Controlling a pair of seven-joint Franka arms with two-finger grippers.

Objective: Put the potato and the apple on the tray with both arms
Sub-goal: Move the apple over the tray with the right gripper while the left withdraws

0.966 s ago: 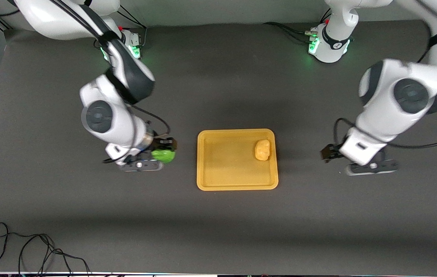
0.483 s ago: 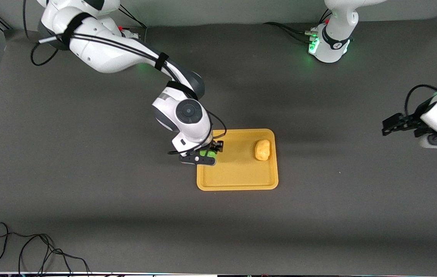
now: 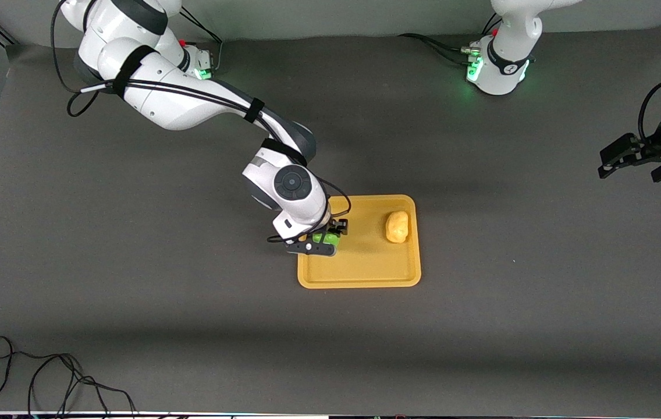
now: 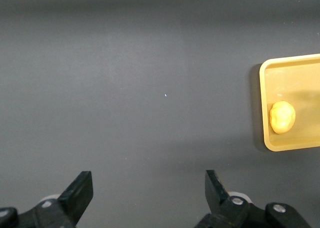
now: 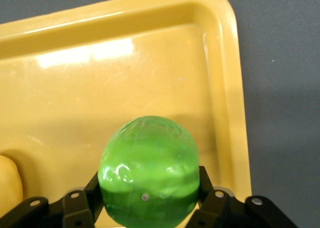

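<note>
The orange-yellow tray point(image 3: 365, 273) lies mid-table. The yellow-tan potato point(image 3: 397, 226) rests in it, at the end toward the left arm. My right gripper point(image 3: 330, 237) is shut on the green apple point(image 3: 327, 237) over the tray's end toward the right arm. In the right wrist view the apple point(image 5: 148, 179) sits between the two fingers above the tray floor point(image 5: 125, 87); the potato point(image 5: 9, 185) shows at the edge. My left gripper point(image 3: 621, 156) is open and empty, up over bare table at the left arm's end. The left wrist view shows its gripper point(image 4: 149, 188), the tray point(image 4: 267, 138) and the potato point(image 4: 282, 117).
The dark grey table mat point(image 3: 482, 326) surrounds the tray. A loose black cable point(image 3: 45, 378) lies at the corner nearest the front camera at the right arm's end. The arm bases point(image 3: 499, 64) stand along the table's edge farthest from the camera.
My right gripper has carried the apple from the bare table to over the tray. My left arm has pulled away from the tray toward its end of the table.
</note>
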